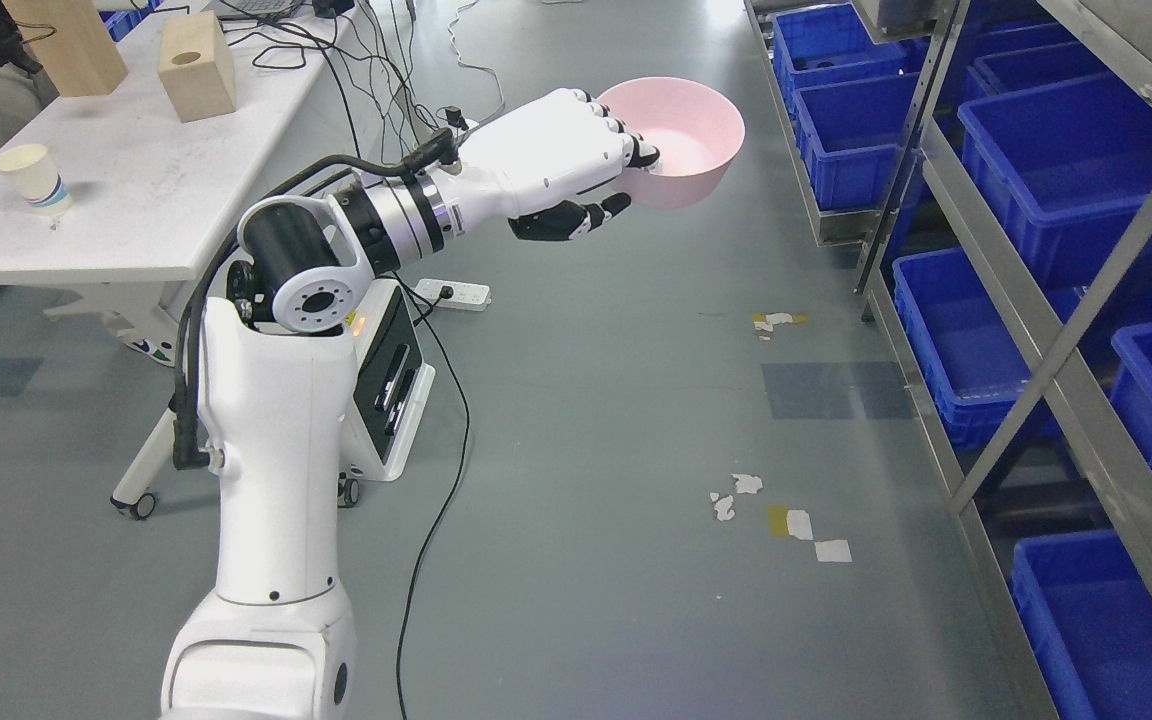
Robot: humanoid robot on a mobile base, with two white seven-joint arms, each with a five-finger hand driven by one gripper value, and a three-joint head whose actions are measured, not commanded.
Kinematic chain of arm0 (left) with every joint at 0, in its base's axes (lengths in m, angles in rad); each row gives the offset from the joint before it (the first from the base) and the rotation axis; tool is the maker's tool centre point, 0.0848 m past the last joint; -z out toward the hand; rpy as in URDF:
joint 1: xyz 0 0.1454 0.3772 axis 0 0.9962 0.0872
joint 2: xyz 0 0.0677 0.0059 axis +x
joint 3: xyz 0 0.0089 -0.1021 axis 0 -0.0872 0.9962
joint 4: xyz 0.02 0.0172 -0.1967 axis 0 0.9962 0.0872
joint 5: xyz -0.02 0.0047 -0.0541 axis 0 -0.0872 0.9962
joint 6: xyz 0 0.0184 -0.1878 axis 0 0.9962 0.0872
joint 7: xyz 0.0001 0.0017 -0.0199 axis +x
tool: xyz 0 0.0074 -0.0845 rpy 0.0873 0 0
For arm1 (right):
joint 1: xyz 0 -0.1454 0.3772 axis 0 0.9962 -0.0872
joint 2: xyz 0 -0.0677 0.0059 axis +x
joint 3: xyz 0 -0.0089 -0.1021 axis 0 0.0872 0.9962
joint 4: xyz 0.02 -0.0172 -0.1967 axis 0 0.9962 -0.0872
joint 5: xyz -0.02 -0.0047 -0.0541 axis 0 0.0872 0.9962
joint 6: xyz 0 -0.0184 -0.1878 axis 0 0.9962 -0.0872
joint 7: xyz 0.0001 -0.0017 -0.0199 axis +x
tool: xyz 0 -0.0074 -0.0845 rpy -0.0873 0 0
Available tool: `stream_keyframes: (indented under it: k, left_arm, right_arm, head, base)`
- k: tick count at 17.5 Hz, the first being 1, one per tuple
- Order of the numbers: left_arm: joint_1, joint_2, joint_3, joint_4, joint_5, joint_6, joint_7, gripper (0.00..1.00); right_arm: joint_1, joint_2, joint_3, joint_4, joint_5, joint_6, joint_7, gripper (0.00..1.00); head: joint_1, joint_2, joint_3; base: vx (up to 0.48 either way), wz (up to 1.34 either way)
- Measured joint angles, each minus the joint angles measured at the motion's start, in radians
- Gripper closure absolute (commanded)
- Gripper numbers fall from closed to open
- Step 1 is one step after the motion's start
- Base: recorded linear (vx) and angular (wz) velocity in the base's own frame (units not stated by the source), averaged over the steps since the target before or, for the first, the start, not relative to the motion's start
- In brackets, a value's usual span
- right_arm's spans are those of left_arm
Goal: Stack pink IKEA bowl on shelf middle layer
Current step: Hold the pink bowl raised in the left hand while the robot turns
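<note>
Your left arm enters at lower left and reaches up across the grey floor (586, 450). The left robot hand (576, 165) grips the near rim of the pink bowl (686, 140), fingers over the edge, thumb beneath. Bowl held upright in the air above the floor, left of the shelf (1036, 330) with its blue bins (1066, 170). White bench (136, 190) at far left carries a paper cup (31, 178).

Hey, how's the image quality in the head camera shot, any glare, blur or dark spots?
Head view: even overhead light, soft shadows only; a pale sheen of glare on the grey floor near the bottom; the left hand and the pink bowl are sharp, no motion blur; shelf rails at right lean and splay, showing wide-angle distortion; the bowl's pink looks slightly washed out.
</note>
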Motion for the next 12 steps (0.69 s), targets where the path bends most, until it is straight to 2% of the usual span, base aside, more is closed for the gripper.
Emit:
stream_keyframes:
  k: [12]
  left_arm:
    - [0.011,0.000,0.000,0.001,0.000,-0.003,0.000,0.98]
  right_arm:
    - [0.001,0.000,0.000,0.000,0.000,0.000,0.000,0.00]
  head:
    - [0.0000,0.000,0.000]
  base:
    - [0.239,0.01]
